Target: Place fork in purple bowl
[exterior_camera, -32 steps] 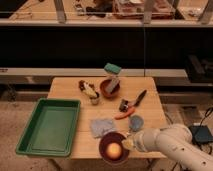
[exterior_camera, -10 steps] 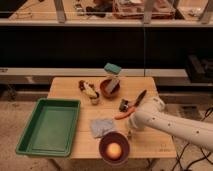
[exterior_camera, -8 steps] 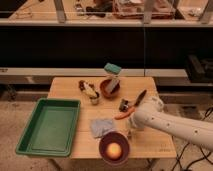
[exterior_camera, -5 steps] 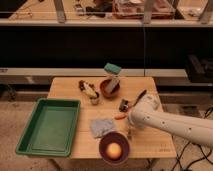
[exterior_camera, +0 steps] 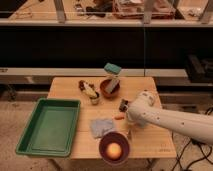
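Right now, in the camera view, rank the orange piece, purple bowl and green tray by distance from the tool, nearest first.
The tool hangs over the table, right of centre, at the arm's end.
1. orange piece: just left of the tool.
2. purple bowl: at the table's front edge.
3. green tray: far left.

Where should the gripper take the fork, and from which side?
Probably the middle of its thin handle, from straight above: the fork seems to lie flat on the table, close beside the purple bowl. The gripper is behind it, by the orange piece.
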Robot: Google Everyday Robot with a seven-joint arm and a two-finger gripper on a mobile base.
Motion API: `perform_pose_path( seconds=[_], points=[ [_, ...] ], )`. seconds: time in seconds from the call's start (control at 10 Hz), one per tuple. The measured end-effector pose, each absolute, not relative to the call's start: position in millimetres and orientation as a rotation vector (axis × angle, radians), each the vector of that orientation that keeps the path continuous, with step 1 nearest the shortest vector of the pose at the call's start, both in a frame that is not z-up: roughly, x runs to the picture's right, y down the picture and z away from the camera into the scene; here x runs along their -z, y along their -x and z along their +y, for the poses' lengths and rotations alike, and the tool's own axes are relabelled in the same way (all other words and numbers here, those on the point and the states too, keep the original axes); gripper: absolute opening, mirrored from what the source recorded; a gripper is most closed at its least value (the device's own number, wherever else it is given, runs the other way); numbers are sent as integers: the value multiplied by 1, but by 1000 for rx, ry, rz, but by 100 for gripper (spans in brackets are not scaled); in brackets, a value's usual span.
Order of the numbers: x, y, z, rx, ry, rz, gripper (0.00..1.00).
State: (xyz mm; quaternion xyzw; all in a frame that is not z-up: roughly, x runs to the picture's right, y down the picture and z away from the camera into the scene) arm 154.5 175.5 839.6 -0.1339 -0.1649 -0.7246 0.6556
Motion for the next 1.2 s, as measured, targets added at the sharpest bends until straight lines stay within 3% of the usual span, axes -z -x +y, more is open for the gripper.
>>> perform_pose_path(
  seconds=[1.2],
  points=[
    [-857, -166, 195, 1537, 404, -385, 40]
  ],
)
